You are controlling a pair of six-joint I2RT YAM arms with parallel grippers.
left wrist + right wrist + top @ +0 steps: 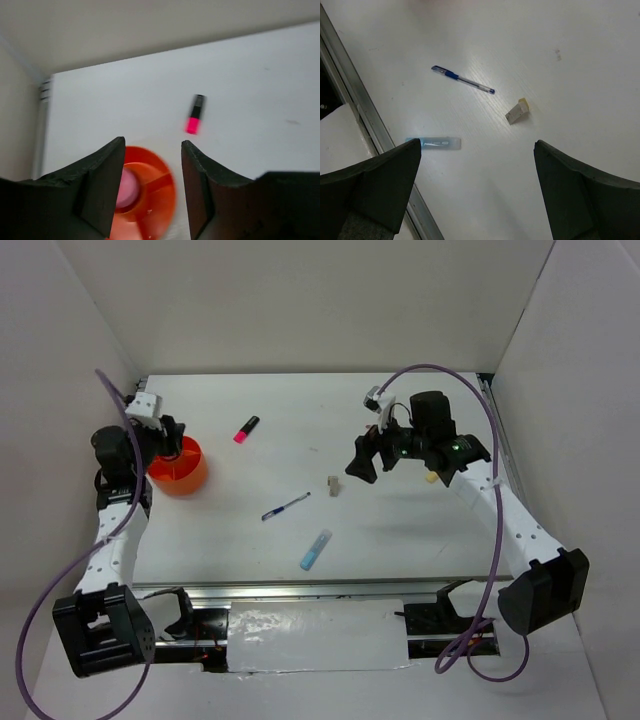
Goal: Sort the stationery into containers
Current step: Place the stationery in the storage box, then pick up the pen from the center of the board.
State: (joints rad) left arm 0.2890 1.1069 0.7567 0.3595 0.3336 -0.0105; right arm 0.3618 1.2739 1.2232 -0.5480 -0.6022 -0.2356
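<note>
The orange cup (pixel 180 468) stands at the table's left; in the left wrist view (pixel 157 192) a pale pink object lies inside it. My left gripper (pixel 170 435) hovers open and empty just above the cup's rim (pixel 152 187). A pink highlighter with black cap (pixel 246 429) (pixel 195 114) lies beyond it. A thin blue pen (pixel 286 506) (pixel 462 79), a light blue highlighter (pixel 316 550) (pixel 434 143) and a tiny beige block (pixel 333 484) (pixel 517 111) lie mid-table. My right gripper (pixel 362 462) is wide open and empty above the table, right of the block (pixel 477 165).
White walls enclose the table on three sides. A metal rail (pixel 365 115) runs along the near edge, with white sheeting (pixel 315 633) in front. A small yellowish object (pixel 430 478) shows partly under my right arm.
</note>
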